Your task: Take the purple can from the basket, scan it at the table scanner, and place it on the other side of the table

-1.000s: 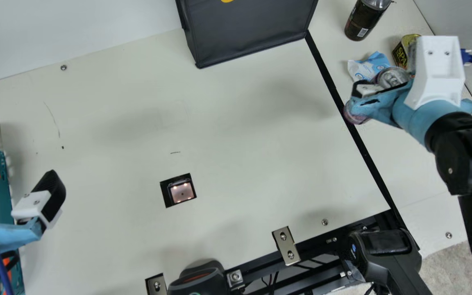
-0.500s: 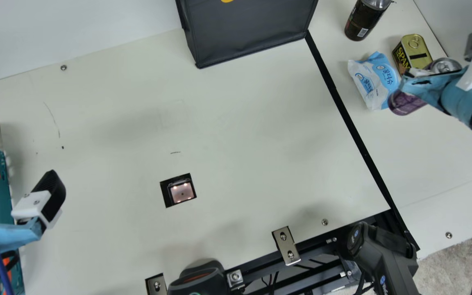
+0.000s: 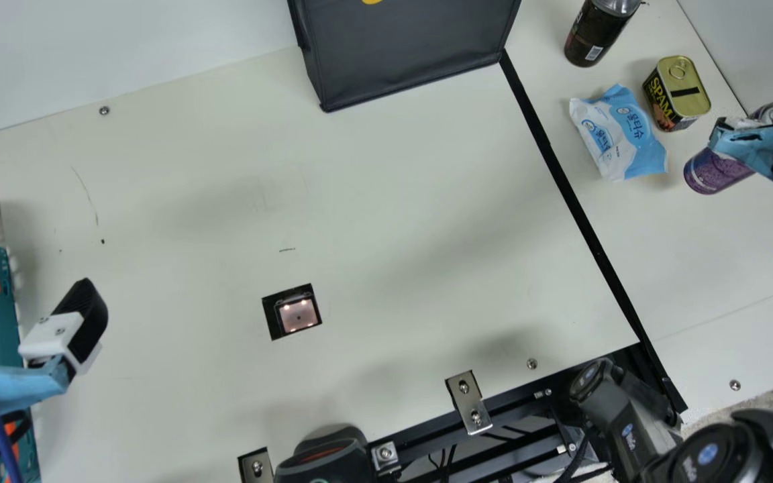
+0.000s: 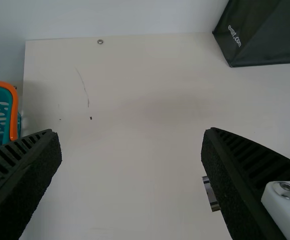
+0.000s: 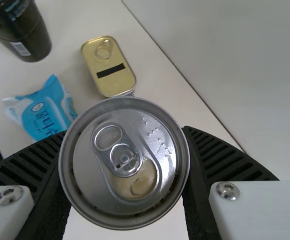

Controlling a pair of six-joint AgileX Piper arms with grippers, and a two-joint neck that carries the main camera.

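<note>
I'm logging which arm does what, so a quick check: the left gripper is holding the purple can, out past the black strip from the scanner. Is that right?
Not quite: the right gripper is holding the purple can, as the main view shows. The can is indeed past the black strip from the scanner.

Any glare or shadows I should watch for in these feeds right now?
Main view: broad, soft shadows on the table, small bright light spots in the scanner. Left wrist view: a soft shadow on the table beside the basket. Right wrist view: pale glints on the metal top of the can.
</note>
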